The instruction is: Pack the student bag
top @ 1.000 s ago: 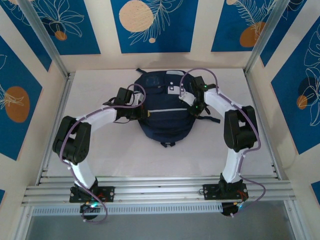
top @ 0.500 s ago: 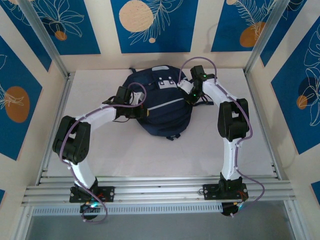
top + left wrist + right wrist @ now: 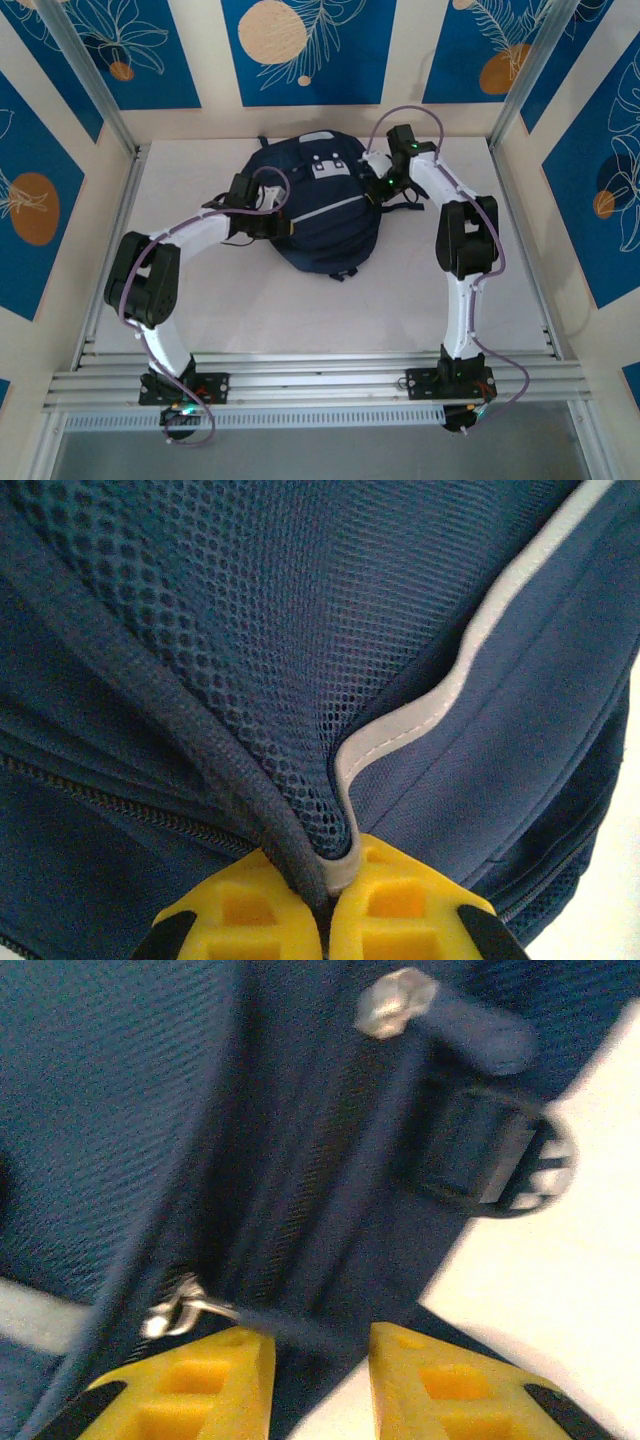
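The student bag (image 3: 325,225), navy with a grey stripe, lies on the white table (image 3: 230,310) between both arms. My left gripper (image 3: 287,226) is at the bag's left flank. In the left wrist view its yellow fingertips (image 3: 330,900) are shut on the mesh pocket's edge and the grey reflective piping (image 3: 470,650). My right gripper (image 3: 376,190) is at the bag's right upper side. In the right wrist view it (image 3: 320,1360) stands open beside a zip, and a metal zip pull (image 3: 175,1310) with a dark cord lies just above the left fingertip. A dark strap buckle (image 3: 490,1160) hangs off the bag there.
Aluminium rails (image 3: 320,380) run along the near edge by the arm bases. Slanted frame posts (image 3: 90,80) and blue patterned wall panels close in the table on three sides. White table shows left, right and in front of the bag.
The right gripper has opened from shut and its arm has reached further back. The bag has swung round and shifted back-left; the left gripper keeps its pinch on the bag.
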